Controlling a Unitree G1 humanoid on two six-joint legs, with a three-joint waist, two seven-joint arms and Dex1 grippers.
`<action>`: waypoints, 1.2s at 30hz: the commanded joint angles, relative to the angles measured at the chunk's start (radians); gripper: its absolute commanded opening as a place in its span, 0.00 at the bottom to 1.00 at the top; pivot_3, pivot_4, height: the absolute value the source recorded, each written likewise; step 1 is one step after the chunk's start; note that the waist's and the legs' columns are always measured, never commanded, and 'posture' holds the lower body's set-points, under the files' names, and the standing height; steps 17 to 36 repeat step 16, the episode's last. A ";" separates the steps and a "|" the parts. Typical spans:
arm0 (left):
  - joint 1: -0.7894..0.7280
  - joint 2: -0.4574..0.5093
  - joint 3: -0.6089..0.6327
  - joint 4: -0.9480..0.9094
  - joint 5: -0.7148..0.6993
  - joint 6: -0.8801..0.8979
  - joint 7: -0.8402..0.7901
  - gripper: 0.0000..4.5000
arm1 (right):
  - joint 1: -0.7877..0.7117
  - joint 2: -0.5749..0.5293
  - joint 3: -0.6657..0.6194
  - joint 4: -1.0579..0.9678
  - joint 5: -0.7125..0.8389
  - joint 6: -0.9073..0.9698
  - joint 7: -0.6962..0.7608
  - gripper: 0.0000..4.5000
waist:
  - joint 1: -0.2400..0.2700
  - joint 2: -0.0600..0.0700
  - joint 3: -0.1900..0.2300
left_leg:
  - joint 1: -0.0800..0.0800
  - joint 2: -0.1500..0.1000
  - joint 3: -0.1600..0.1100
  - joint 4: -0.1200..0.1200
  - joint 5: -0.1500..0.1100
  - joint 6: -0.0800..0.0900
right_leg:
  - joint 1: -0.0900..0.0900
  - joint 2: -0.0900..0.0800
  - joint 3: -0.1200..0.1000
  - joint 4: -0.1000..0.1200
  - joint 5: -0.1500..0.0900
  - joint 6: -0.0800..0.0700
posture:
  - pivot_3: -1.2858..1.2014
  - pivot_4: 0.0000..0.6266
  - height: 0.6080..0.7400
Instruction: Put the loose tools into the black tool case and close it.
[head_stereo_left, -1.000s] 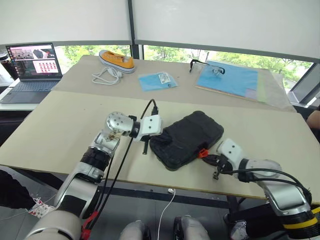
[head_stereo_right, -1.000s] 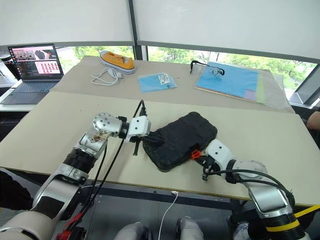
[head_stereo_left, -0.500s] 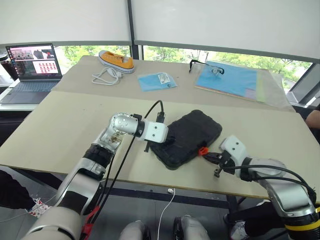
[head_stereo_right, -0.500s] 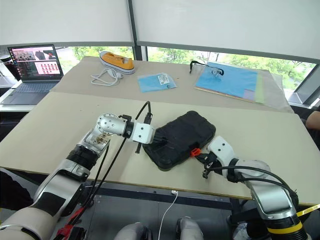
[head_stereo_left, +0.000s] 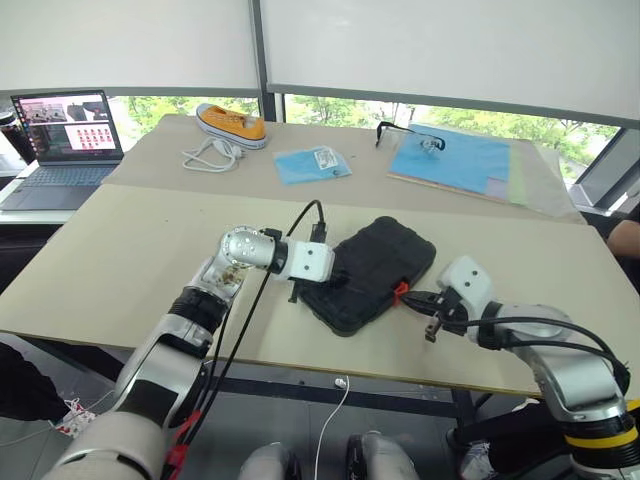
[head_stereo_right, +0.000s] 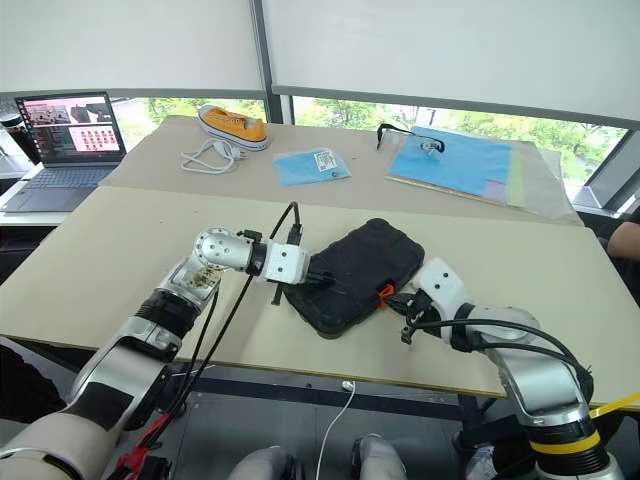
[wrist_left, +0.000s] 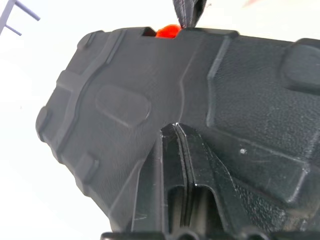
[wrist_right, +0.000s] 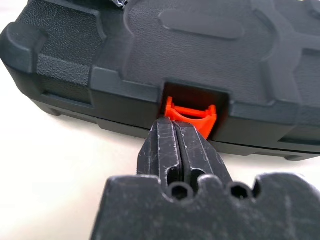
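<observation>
black tool case (head_stereo_left: 370, 272) lies shut on the tan table (head_stereo_left: 130, 250), near its front edge and roughly midway along it, turned at a slant, with no loose tools in sight around it. it looks like stiff moulded plastic with a textured, ribbed shell, so it should not flex or crush under a press, and the texture gives some bite; with tools inside it is probably moderately heavy and could skid on the smooth board if pushed from one side only. the sensible places to work it are the flat top of the lid for holding down and the small orange latch (wrist_right: 191, 114) on its front wall for locking. left gripper (wrist_left: 176, 131) rests its tips on the lid's top surface, fingers pressed together and grasping nothing. right gripper (wrist_right: 181, 131) has its fingers closed side by side, empty, tips touching the lower lip of the latch, which i judge is being snapped home.
</observation>
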 joint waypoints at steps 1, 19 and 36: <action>0.062 0.095 0.080 -0.066 -0.106 0.275 -0.087 0.33 | 0.048 -0.094 -0.175 -0.055 0.105 0.017 0.098 0.34 | -0.001 0.000 0.000 | 0.000 0.000 0.000 0.000 0.000 0.000 | 0.000 0.000 0.000 0.000 0.000 0.000 | 0.52 0.24 0.84; 0.451 0.578 0.522 -0.626 -0.519 0.911 -0.144 0.99 | 0.086 -0.428 -0.467 0.181 0.377 0.102 0.510 0.99 | 0.006 0.002 0.004 | -0.001 0.006 -0.001 -0.002 -0.001 -0.001 | 0.000 0.007 0.001 -0.010 -0.001 -0.001 | 0.52 0.24 0.84; 0.451 0.578 0.522 -0.626 -0.519 0.911 -0.144 0.99 | 0.086 -0.428 -0.467 0.181 0.377 0.102 0.510 0.99 | 0.006 0.002 0.004 | -0.001 0.006 -0.001 -0.002 -0.001 -0.001 | 0.000 0.007 0.001 -0.010 -0.001 -0.001 | 0.52 0.24 0.84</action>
